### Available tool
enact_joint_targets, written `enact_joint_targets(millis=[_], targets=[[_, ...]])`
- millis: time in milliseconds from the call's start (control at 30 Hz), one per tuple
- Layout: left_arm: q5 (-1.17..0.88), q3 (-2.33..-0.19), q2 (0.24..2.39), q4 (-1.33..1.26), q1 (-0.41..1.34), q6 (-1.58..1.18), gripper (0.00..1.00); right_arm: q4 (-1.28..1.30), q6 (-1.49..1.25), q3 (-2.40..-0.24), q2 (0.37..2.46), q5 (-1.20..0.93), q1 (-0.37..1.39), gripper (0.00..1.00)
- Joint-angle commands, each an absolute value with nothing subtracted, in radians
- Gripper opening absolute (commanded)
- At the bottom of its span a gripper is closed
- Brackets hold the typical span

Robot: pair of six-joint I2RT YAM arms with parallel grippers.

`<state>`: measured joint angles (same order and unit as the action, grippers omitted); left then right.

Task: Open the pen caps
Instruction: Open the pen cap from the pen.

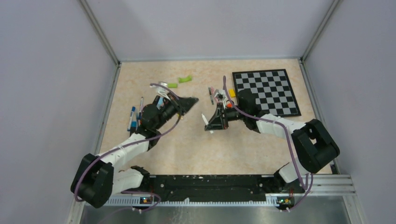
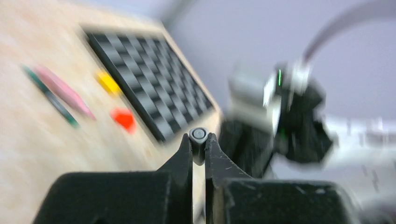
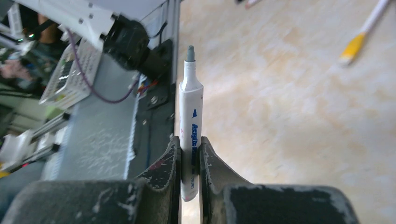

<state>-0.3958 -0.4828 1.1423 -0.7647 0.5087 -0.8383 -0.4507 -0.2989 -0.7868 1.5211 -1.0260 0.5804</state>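
Grey plastic shows between the jaws of the left gripper (image 2: 199, 145): a small grey cap (image 2: 199, 135), end-on to the wrist camera, is pinched tight at the very tips. The right gripper (image 3: 190, 154) has its jaws closed on a white marker (image 3: 191, 112), low on the barrel. The marker stands out past the tips with its grey nib (image 3: 190, 53) bare and blue lettering along its side.

From above, the two grippers face each other over the middle of the counter (image 1: 187, 149), near but apart, cap in one and marker in the other. More pens lie loose. One cluster (image 1: 133, 116) lies by the counter's left edge, and a few (image 1: 214, 94) lie just beside the checkerboard (image 1: 266, 91). A yellow block (image 1: 232, 92) and an orange-red block (image 2: 123, 118) sit by the board's left side. Green curved pieces (image 1: 185, 79) lie farther back. A thin pen with a yellow cap (image 3: 362, 35) rests on the counter beyond the marker.
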Motion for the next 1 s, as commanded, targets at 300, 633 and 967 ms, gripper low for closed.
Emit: enact_joint_targets(millis=[300, 633, 967], targets=[[-0.108, -0.635, 1.109, -0.956, 0.348, -0.769, 0.0, -0.224, -0.209, -0.757, 1.488, -1.162, 0.596, 0.0], [-0.265, -0.574, 1.017, -0.629, 0.333, -0.735, 0.0, 0.04, 0.084, -0.834, 1.389, -0.897, 0.336, 0.0], [-0.285, -0.431, 0.889, -0.414, 0.328, -0.73, 0.0, 0.326, 0.215, -1.198, 1.66, -0.638, 0.245, 0.01]])
